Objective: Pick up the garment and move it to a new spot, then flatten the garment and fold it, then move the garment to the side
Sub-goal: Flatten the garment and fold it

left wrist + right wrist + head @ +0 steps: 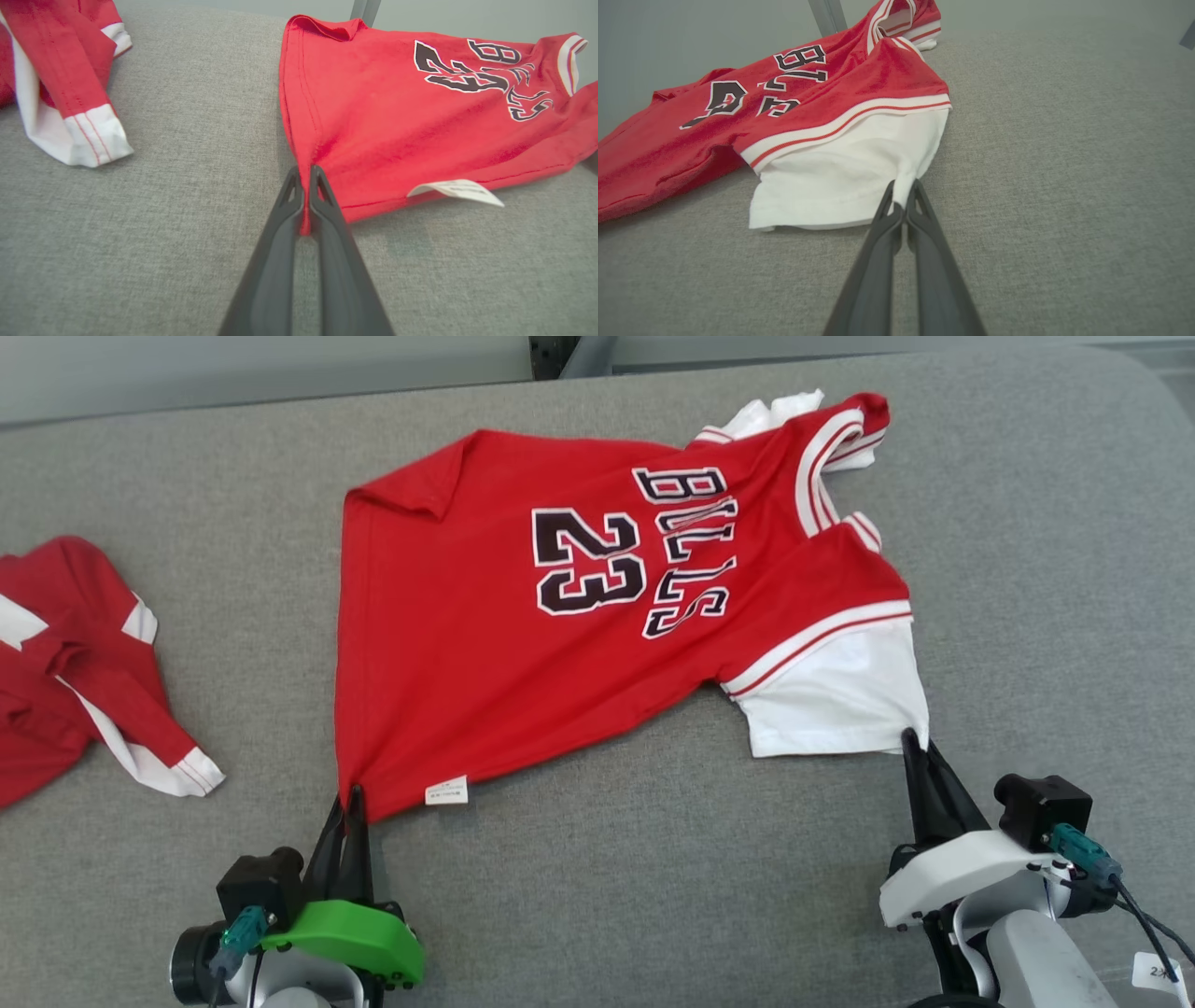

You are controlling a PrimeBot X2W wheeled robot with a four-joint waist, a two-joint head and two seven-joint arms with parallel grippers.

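Observation:
The garment is a red jersey with white sleeves and "BULLS 23" lettering, spread on the grey surface with its neck toward the right. My left gripper is shut on the garment's near hem corner; red cloth is pinched between its dark fingers. My right gripper is shut on the near corner of the white sleeve, and white cloth shows between its fingertips. A white label hangs from the hem beside the left gripper.
A second red and white garment lies crumpled at the left edge, its cuff close to my left gripper. The grey fabric surface stretches wide to the right and toward me. A pale wall runs along the far edge.

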